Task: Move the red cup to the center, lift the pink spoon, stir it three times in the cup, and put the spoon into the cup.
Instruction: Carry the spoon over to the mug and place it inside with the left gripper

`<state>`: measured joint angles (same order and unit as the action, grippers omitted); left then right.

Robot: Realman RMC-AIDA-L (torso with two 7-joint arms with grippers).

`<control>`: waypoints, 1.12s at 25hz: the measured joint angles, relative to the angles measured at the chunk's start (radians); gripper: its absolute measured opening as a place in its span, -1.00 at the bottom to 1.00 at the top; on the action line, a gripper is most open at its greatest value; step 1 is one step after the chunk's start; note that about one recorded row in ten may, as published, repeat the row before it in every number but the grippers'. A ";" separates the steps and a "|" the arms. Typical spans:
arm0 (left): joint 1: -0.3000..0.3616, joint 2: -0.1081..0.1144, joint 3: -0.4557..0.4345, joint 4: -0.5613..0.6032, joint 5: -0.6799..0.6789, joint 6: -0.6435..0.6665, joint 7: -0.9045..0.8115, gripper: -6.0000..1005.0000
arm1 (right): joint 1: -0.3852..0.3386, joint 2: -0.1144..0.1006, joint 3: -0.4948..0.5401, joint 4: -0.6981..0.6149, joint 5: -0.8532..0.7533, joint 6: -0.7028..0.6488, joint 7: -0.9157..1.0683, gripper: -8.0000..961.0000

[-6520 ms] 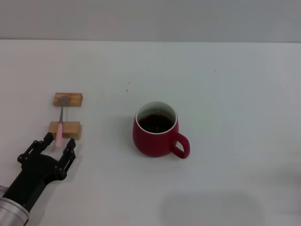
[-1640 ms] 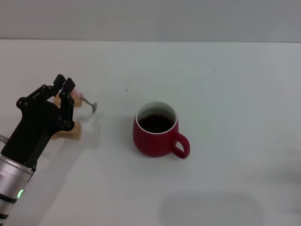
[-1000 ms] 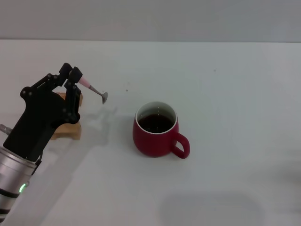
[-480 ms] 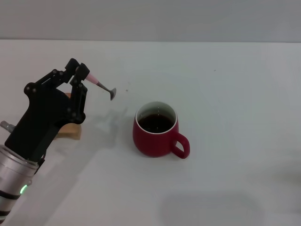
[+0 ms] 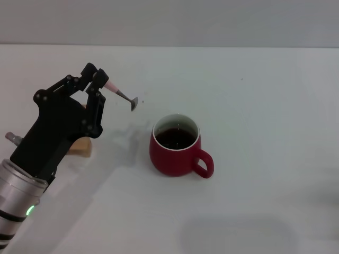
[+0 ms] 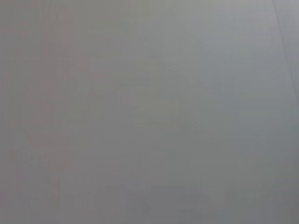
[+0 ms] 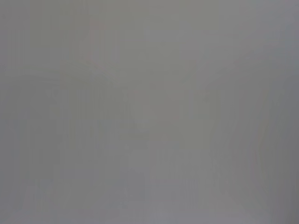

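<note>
Dark-red ceramic, white inside: the red cup (image 5: 176, 146) stands upright near the middle of the white table (image 5: 254, 106) in the head view, dark liquid within, its loop handle turned toward the robot's right and slightly toward the robot. Pale pink handle, slim metal neck, small grey bowl: the pink spoon (image 5: 123, 94) is off the table, held in the air to the left of the cup and apart from it, tilted so that the bowl end points toward the cup and hangs lower than the handle; the bowl lies short of the cup's rim and beyond it, not over the liquid. Black, with linked fingers: the left gripper (image 5: 99, 80) is raised over the left part of the table, its fingertips pinched on the pink end of the spoon's handle, the arm running down to the lower left corner with a silver wrist section. Light wood: two wooden blocks rest on the table beneath the gripper, mostly hidden by it, only a corner of each showing. A soft shadow of the arm falls on the table between the gripper and the cup. The right gripper does not appear in this view. Left wrist view: a uniform grey field, nothing distinguishable. Right wrist view: likewise a uniform grey field, nothing distinguishable.
</note>
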<state>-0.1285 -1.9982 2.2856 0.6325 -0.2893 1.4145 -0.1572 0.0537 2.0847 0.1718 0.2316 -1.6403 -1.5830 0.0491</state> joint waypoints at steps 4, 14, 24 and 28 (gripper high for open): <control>0.000 0.001 -0.005 0.002 0.007 0.000 -0.010 -0.73 | 0.000 0.000 0.000 0.000 0.003 -0.001 0.000 -0.98; 0.000 0.001 -0.011 0.033 0.047 -0.009 -0.025 -0.73 | -0.024 0.000 0.010 -0.005 0.006 -0.013 0.000 -0.98; 0.033 0.008 -0.011 0.088 0.073 -0.014 -0.027 -0.73 | -0.024 0.000 0.011 -0.006 0.007 -0.008 0.000 -0.98; 0.049 0.014 -0.009 0.112 0.077 -0.014 -0.031 -0.73 | -0.022 0.000 0.011 -0.006 0.007 -0.005 0.000 -0.98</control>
<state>-0.0794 -1.9844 2.2762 0.7442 -0.2123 1.4004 -0.1884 0.0319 2.0847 0.1825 0.2254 -1.6335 -1.5878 0.0491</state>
